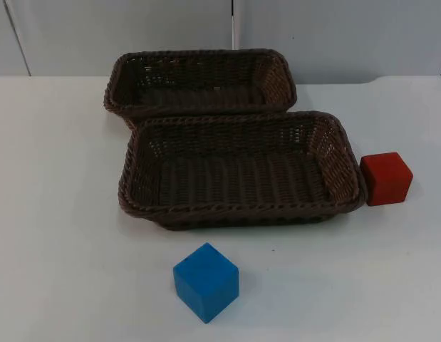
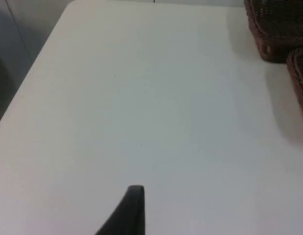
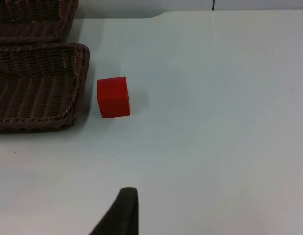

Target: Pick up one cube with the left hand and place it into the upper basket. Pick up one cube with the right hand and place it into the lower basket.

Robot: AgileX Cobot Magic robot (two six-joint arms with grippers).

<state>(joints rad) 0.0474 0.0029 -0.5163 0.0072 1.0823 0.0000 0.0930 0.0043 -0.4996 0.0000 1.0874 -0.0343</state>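
Two brown wicker baskets sit on the white bench (image 1: 56,214), both with nothing inside. The upper basket (image 1: 199,78) lies at the upper middle of the top view, and the lower basket (image 1: 241,171) lies just below it, their rims touching. A red cube (image 1: 386,178) stands just beside the lower basket's right end. A blue cube (image 1: 206,281) stands apart, below the lower basket. The left tool (image 2: 134,196) hovers over bare bench beside the baskets; the right tool (image 3: 127,196) hovers near the red cube. Whether either tool's fingers are apart or together cannot be told.
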